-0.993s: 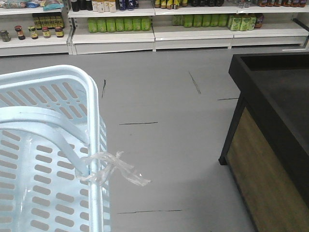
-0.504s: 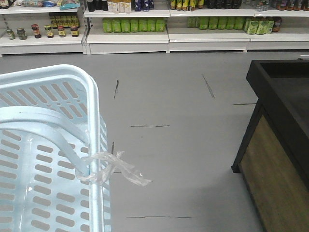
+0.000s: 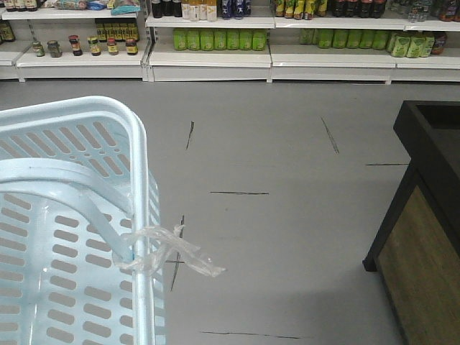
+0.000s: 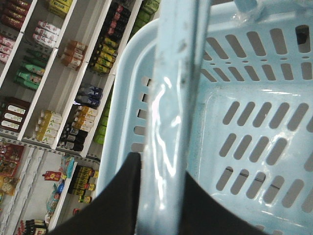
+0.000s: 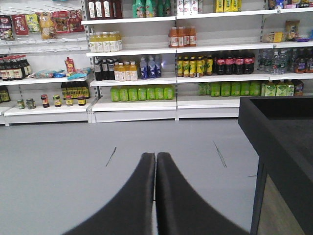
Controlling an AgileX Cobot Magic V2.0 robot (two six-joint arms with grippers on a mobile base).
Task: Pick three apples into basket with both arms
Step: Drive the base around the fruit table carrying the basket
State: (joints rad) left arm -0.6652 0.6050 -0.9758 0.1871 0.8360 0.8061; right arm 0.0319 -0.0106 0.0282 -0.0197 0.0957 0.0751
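Observation:
The pale blue basket (image 3: pixel 79 129) fills the lower left of the front view, and a clear plastic scrap (image 3: pixel 171 253) is tied to its rim. My left gripper (image 4: pixel 163 166) is shut on the basket's swing handle (image 4: pixel 172 93), with a black finger on each side of it. The part of the basket's inside (image 4: pixel 254 127) that shows holds nothing. Out over the floor, my right gripper (image 5: pixel 155 157) is shut with its fingertips together and nothing between them. The apples are out of view.
A black display stand with wood-panelled sides (image 3: pixel 430 215) stands at the right, also seen in the right wrist view (image 5: pixel 279 132). Shop shelves of bottles and jars (image 3: pixel 215 43) line the far wall. Grey floor with dark scuff lines (image 3: pixel 237 192) lies between.
The shelves, floor marks and black stand have slid to the right in the front view. The basket keeps its place in the frame.

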